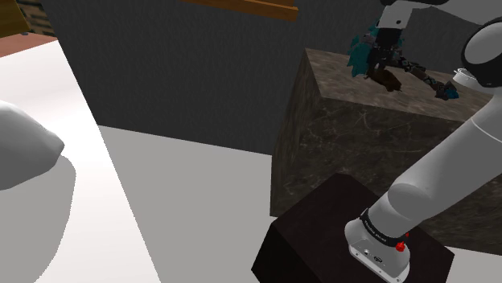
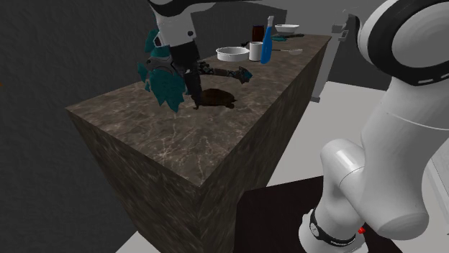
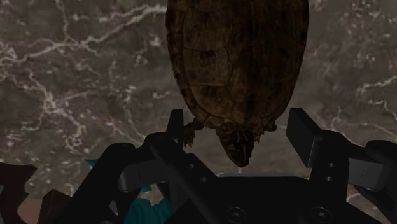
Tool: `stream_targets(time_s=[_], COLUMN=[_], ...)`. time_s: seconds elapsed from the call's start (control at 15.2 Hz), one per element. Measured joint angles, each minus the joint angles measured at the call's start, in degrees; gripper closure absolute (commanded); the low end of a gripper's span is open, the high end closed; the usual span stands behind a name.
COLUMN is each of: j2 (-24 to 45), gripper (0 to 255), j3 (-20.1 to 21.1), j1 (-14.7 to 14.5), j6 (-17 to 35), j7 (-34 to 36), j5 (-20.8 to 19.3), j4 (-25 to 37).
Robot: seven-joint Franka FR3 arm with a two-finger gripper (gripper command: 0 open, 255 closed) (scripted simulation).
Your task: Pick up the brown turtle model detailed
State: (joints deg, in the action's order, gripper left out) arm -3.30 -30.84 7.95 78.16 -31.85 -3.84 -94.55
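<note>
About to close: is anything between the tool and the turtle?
Nothing. The wrist view shows the open tool straddling the turtle at its head end, with the teal figure close beside the gripper.

brown turtle [image 3: 236, 63], marble counter [image 3: 76, 76], gripper [image 3: 240, 125] spread

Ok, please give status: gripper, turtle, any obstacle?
Gripper open, low over counter. Brown turtle on counter, head between fingers, not held. Teal figure close beside gripper.

Logged turtle [image 2: 216, 98] lying on counter [image 2: 180, 147], head end between the spread fingers of the gripper [image 3: 238, 130], toy figure [image 2: 167, 83] just beside on the second exterior view's left, bowl [image 2: 231, 53], cup [image 2: 255, 50] and bottle [image 2: 267, 39] grouped well behind.
</note>
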Motion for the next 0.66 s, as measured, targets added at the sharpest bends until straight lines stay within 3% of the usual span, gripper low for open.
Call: stream_targets(time_s=[0.66], j2=[2.88], gripper=[255], j3=[-0.55], j1=[0.42], j6=[-7.84], j7=[-1.45], j5=[1.12], j4=[10.35])
